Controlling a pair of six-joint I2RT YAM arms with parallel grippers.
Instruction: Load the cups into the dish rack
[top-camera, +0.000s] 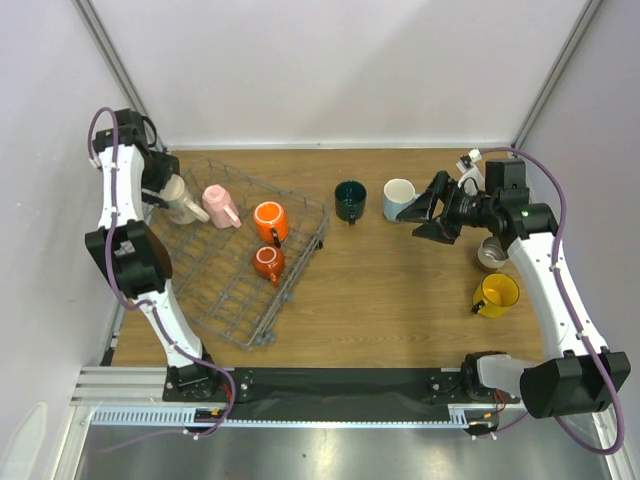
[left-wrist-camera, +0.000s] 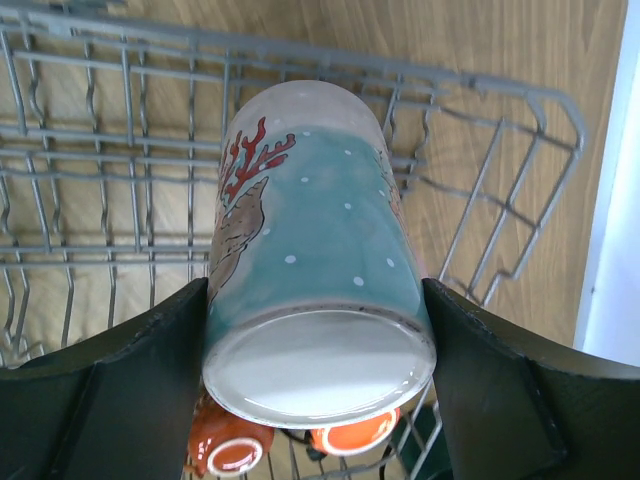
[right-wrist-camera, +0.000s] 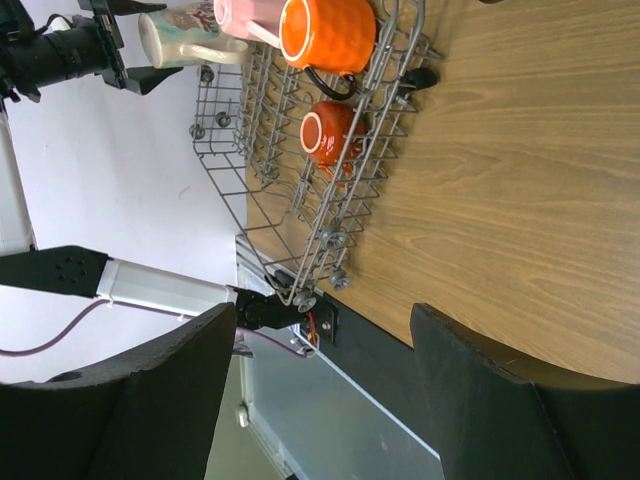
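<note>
The wire dish rack (top-camera: 225, 305) lies at the left of the table. In it are a pink mug (top-camera: 220, 206), a large orange mug (top-camera: 270, 221) and a smaller orange mug (top-camera: 267, 263). My left gripper (top-camera: 168, 196) is shut on a cream and teal mug (top-camera: 184, 201) painted with coral and a shell (left-wrist-camera: 310, 250), held over the rack's far left corner (left-wrist-camera: 480, 150). My right gripper (top-camera: 420, 207) is open and empty just right of the light blue mug (top-camera: 398, 198). A dark green mug (top-camera: 350, 200) stands left of that one. A yellow mug (top-camera: 495, 295) lies at the right.
A brownish mug (top-camera: 489, 256) sits partly hidden under my right arm. The right wrist view shows the rack (right-wrist-camera: 290, 230) with both orange mugs (right-wrist-camera: 330, 35) and the table's near edge with a black rail (right-wrist-camera: 420, 370). White walls close in the back and sides.
</note>
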